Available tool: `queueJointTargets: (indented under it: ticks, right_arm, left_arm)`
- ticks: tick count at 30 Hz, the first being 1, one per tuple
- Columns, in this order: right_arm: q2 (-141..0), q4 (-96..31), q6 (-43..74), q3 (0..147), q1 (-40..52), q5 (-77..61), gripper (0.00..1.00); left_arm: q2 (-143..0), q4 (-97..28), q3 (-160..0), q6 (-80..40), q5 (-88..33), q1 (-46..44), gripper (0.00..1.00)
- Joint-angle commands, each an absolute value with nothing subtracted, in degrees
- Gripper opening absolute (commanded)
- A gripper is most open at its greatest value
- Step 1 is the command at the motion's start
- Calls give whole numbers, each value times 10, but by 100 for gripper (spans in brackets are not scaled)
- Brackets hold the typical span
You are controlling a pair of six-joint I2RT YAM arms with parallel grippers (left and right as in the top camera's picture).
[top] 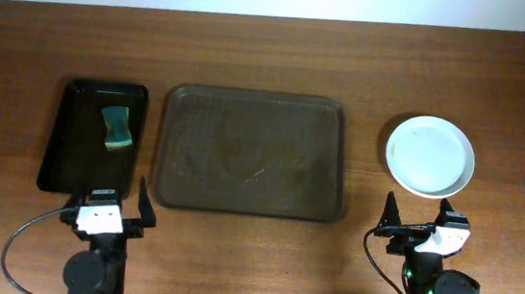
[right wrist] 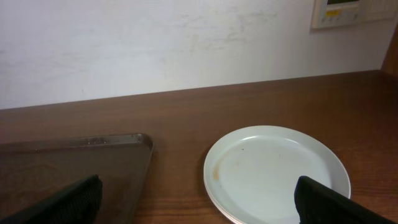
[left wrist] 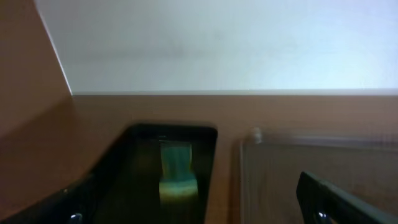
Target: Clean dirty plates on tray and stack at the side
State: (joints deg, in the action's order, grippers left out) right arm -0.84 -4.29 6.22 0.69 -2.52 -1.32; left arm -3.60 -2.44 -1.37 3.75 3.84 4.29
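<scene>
The large brown tray (top: 252, 153) lies in the middle of the table with nothing on it; it also shows in the left wrist view (left wrist: 311, 168) and the right wrist view (right wrist: 68, 168). A white plate sits on the table to the tray's right. In the right wrist view (right wrist: 273, 171) the plate has a faint orange smear near its left rim. My left gripper (top: 108, 211) is open and empty near the front edge. My right gripper (top: 422, 225) is open and empty, just in front of the plate.
A narrow black tray (top: 94, 136) stands left of the brown tray and holds a green-and-yellow sponge (top: 118, 126), also seen in the left wrist view (left wrist: 177, 171). A pale wall runs behind the table's far edge.
</scene>
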Motion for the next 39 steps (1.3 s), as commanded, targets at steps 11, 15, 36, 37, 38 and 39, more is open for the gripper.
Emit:
queueJointTargets:
  ticks: [11, 15, 36, 37, 38, 39]
  right_arm:
    - [-5, -45, 62, 3, -21, -10, 98]
    - [-5, -45, 62, 3, -21, -10, 98]
    - [-5, -45, 62, 3, -21, -10, 98]
    - [-5, -45, 62, 3, -21, -10, 98]
    - [-5, -45, 62, 3, -21, -10, 98]
    - [-5, -45, 62, 3, -21, -10, 98]
  left_arm:
    - [-3, -48, -5, 87, 8, 43, 99]
    - [-3, -48, -5, 87, 8, 43, 99]
    - [-3, -48, -5, 87, 8, 43, 99]
    - [-3, -48, -5, 87, 8, 43, 99]
    - [-3, -48, -5, 87, 8, 43, 99]
    - [-3, -48, -5, 87, 8, 43, 99]
